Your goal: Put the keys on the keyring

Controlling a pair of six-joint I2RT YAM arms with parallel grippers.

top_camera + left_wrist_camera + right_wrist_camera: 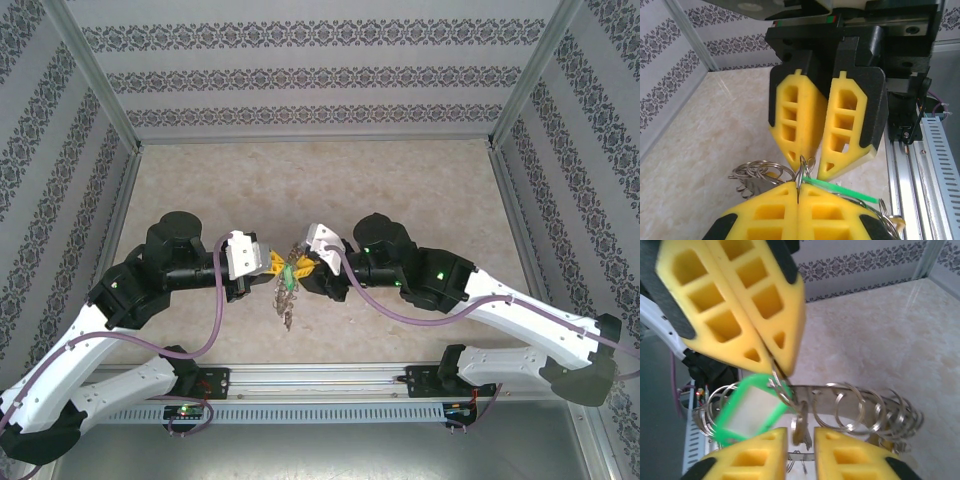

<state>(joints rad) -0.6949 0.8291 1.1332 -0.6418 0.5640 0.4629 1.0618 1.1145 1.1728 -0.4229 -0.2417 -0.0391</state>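
Both grippers meet at the table's middle, above the surface. My left gripper (272,264) (799,194) is shut on the thin metal keyring (801,172), pinching its wire edge-on. The keyring (860,407) carries several small silvery rings, and its bunch (287,305) hangs down below the grippers. A green-framed tag (752,412) (840,189) hangs from a small ring right at the left fingertips (782,357). My right gripper (800,437) (306,264) faces the left one. Its jaws stand a little apart with a small metal key (800,426) between them, and a gap shows on each side of the key.
The beige table (420,200) lies beneath, enclosed by patterned walls on three sides. An aluminium rail with a slotted cable duct (330,412) runs along the near edge. The left arm's cable (215,320) loops near the grippers.
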